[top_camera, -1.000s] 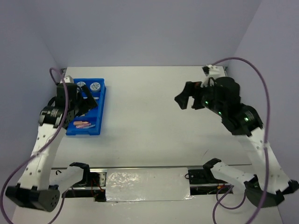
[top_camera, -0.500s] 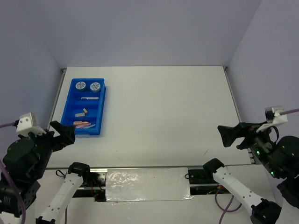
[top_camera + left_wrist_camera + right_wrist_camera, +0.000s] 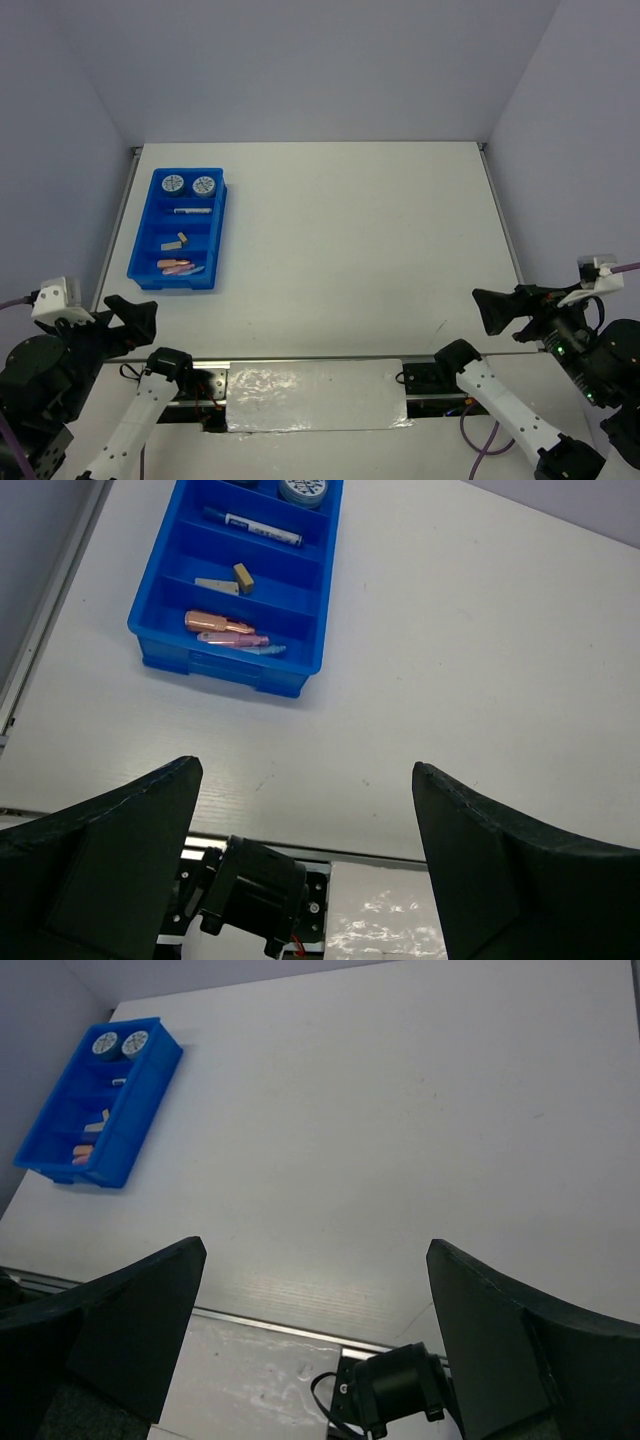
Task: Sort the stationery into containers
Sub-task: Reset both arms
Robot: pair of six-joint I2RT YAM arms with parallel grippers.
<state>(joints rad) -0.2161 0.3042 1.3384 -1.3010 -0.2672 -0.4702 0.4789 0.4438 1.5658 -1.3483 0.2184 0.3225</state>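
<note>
Gaping wide, left gripper (image 3: 305,780) and right gripper (image 3: 315,1252) hold nothing.

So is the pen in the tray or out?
In. The pen lies flat, alone in one section of the blue tray.

White table (image 3: 350,240), pale lilac walls (image 3: 300,60)

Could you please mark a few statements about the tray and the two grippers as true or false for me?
1. The two rolls share the far end compartment of the tray. True.
2. The pen lies outside the tray. False: it lies in the compartment next to the rolls.
3. The left gripper is shut on a capsule. False: it is open and empty; the capsules lie in the tray's near end compartment.
4. The right gripper is open and holds nothing. True.
</note>
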